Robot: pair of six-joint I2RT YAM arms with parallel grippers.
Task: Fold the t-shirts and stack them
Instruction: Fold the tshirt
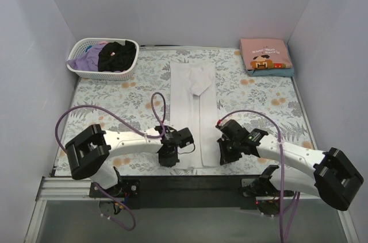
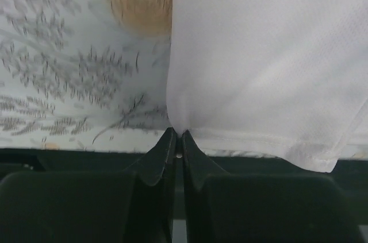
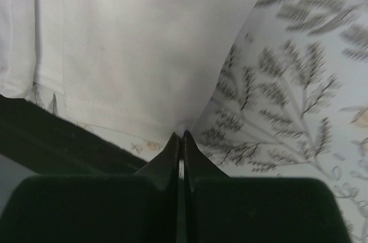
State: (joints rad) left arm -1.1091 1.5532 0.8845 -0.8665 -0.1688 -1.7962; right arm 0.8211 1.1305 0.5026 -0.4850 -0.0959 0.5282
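A white t-shirt (image 1: 193,105) lies in a long narrow strip down the middle of the floral cloth, sleeves folded in. My left gripper (image 1: 171,157) is shut on its near left hem corner (image 2: 178,123). My right gripper (image 1: 223,154) is shut on its near right hem corner (image 3: 183,128). Both corners sit close to the table's near edge. A folded pink t-shirt with a cartoon print (image 1: 264,53) lies on a teal one (image 1: 286,72) at the far right. Black (image 1: 118,55) and lavender (image 1: 86,59) t-shirts sit in the basket.
The white slotted basket (image 1: 101,72) stands at the far left corner. The floral table cloth (image 1: 126,102) covers the table. The black near edge (image 1: 190,182) runs just under both grippers. Purple cables loop over each arm. Walls close in on three sides.
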